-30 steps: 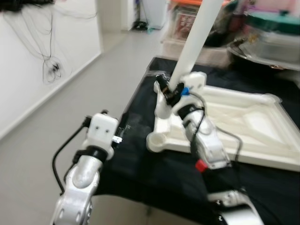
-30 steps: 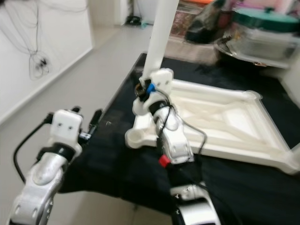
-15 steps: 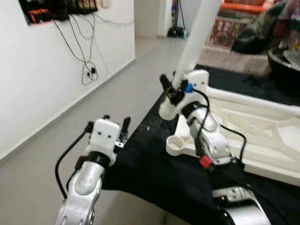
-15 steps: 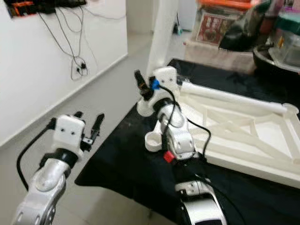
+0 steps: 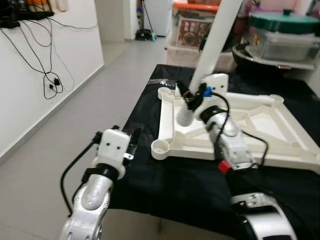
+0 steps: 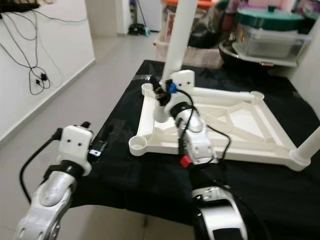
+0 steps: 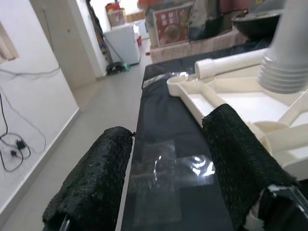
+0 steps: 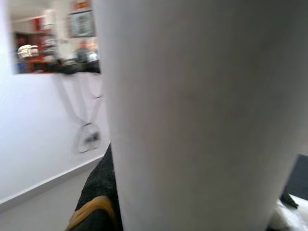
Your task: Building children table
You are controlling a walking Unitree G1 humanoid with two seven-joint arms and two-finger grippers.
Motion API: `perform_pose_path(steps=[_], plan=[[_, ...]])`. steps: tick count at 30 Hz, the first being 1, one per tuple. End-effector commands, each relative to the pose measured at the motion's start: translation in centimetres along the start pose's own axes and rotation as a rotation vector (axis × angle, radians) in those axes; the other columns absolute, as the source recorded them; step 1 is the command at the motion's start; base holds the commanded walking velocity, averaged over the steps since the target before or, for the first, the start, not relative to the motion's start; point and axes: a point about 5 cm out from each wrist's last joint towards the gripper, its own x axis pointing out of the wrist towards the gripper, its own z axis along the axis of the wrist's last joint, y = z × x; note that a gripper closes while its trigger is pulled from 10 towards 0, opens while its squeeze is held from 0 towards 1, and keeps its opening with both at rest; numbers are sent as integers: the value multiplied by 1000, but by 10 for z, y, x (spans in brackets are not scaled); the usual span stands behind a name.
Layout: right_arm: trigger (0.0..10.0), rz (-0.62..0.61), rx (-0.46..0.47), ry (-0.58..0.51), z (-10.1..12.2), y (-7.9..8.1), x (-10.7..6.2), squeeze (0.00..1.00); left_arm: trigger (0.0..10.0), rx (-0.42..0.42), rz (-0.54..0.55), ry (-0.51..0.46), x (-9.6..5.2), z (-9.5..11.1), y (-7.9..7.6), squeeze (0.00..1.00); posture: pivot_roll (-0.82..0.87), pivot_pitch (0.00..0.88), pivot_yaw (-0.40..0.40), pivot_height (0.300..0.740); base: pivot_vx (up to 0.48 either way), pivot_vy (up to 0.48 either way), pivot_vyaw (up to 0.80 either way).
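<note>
Fitting a leg to the upturned table

Right gripper (image 5: 187,97) clamped the leg (image 5: 214,47) above the frame (image 5: 250,127); left gripper (image 7: 168,159) hovered open. One leg seemed fitted, others remained.

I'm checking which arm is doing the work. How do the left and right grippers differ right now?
The right gripper is shut on the white table leg, holding it tilted above the upturned table frame; the left gripper is open and holds nothing. The right gripper is over the frame, while the left gripper hangs beside the black cloth, short of the frame. Both have black fingers.
</note>
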Motion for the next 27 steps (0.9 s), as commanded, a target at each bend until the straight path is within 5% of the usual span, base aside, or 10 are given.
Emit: perform_pose_path(steps=[1,7,11,27], plan=[[10000,100,32,3,4,10,9,0,10000,-7,-1,0,-3,3,0,0,105,60,-66,740,0,0,0],[10000,291,39,82,9,0,27,0,10000,-48,-27,0,-15,11,-7,0,130,130,-73,740,0,0,0],[10000,399,138,49,29,-11,34,0,10000,-63,-37,-1,-21,18,-9,0,140,167,-73,740,0,0,0],[10000,772,115,83,25,-18,16,0,10000,-90,-67,40,-30,23,-14,0,155,230,-58,740,0,0,0]])
